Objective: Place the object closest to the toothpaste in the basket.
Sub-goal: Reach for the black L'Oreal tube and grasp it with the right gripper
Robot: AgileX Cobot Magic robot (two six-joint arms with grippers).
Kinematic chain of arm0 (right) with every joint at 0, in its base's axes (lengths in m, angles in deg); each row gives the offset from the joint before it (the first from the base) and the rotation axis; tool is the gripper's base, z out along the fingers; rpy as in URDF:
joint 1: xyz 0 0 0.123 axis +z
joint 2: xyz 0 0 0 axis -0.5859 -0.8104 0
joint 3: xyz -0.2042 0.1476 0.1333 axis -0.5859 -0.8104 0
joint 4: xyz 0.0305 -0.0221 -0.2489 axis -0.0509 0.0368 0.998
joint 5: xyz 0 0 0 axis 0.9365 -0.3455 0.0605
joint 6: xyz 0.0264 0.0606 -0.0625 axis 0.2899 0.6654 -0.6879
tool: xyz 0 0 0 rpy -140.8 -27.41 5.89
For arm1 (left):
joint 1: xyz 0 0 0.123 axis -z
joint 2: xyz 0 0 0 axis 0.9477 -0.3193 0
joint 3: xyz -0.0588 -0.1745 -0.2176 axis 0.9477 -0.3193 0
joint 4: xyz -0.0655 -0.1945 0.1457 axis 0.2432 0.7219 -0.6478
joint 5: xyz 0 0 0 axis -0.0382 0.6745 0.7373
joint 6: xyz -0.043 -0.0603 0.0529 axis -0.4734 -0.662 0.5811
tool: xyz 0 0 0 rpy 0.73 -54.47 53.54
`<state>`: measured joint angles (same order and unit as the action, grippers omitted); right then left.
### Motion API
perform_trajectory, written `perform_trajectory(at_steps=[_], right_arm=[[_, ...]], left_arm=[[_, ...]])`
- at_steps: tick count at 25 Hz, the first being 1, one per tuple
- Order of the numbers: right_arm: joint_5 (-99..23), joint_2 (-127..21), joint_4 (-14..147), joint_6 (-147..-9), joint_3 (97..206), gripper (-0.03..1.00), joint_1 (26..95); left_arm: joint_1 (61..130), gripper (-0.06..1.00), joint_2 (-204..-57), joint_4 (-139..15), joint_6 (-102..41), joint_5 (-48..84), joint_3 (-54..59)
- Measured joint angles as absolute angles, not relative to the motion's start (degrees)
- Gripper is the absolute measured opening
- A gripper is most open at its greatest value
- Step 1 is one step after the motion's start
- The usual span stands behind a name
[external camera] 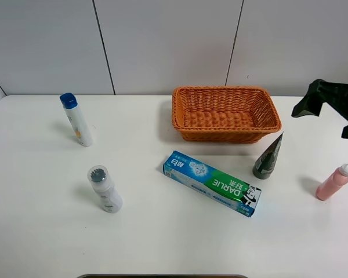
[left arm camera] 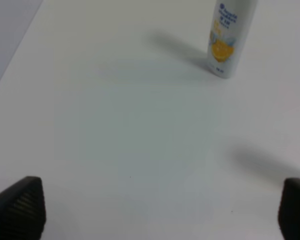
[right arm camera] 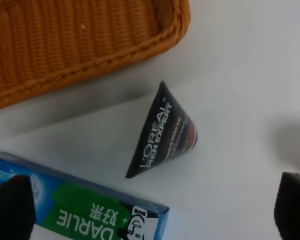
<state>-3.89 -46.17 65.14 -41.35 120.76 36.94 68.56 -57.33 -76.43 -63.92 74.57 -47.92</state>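
The toothpaste (external camera: 212, 182) is a blue and green DARLIE box lying flat in the middle of the table, also seen in the right wrist view (right arm camera: 75, 210). Closest to it, a dark grey L'Oreal tube (external camera: 269, 157) stands cap-down just right of the box (right arm camera: 166, 134). The orange wicker basket (external camera: 225, 132) sits behind both, with nothing in it (right arm camera: 90, 62). My right gripper (external camera: 327, 107) hovers open at the right, above and right of the tube, holding nothing (right arm camera: 152, 210). My left gripper (left arm camera: 157, 207) is open over bare table and is out of the exterior high view.
A white bottle with a blue cap (external camera: 76, 119) stands at the back left and shows in the left wrist view (left arm camera: 227, 40). A white bottle with a grey cap (external camera: 104, 188) stands front left. A pink bottle (external camera: 333, 182) stands at the right edge.
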Motion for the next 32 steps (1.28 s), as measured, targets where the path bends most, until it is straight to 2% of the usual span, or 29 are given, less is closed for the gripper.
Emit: perform_trajectory(at_steps=[5,13,22,32], right_arm=[[-4.88,-52.81,65.19,-39.31,121.74,0.99,38.02],[-5.04,-62.27,66.03,-34.21,129.37,0.99,41.21],[-4.05,-70.02,68.53,-29.86,129.69,0.99,44.17],[-4.23,-75.15,72.18,-28.38,129.73,0.99,44.37]], left_arm=[[68.56,0.94,-57.33,-76.43,-63.92,74.57,-47.92],[68.56,0.94,-57.33,-76.43,-63.92,74.57,-47.92],[68.56,0.94,-57.33,-76.43,-63.92,74.57,-47.92],[68.56,0.94,-57.33,-76.43,-63.92,74.57,-47.92]])
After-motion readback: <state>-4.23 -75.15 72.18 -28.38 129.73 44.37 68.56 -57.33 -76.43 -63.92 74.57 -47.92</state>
